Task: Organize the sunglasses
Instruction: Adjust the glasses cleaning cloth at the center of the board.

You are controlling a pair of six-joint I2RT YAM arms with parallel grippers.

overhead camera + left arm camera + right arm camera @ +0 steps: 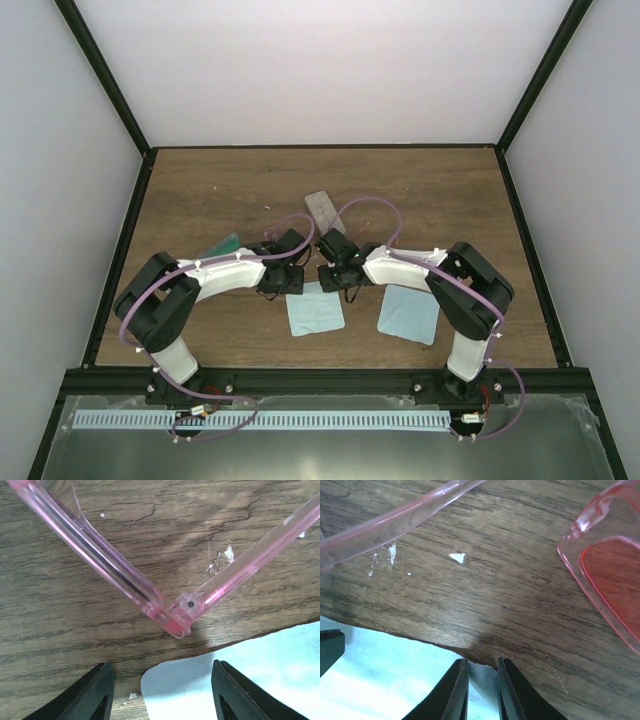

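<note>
The sunglasses (180,612) are translucent pink and lie unfolded on the wooden table. The left wrist view shows a hinge corner, and the right wrist view shows a red lens (615,580) and one arm (395,525). In the top view both arms hide them. My left gripper (160,667) is open, just short of the hinge, with its jaws on either side of a corner of a light-blue cloth (250,680). My right gripper (482,662) is nearly closed on the edge of the same cloth (370,680), which looks slightly lifted. Both grippers (295,280) (338,278) meet at the far edge of this cloth (315,312).
A second light-blue cloth (408,313) lies at the right front. A grey oblong case (322,208) lies behind the grippers. A teal object (222,245) lies beside the left arm. Black frame rails and white walls surround the table.
</note>
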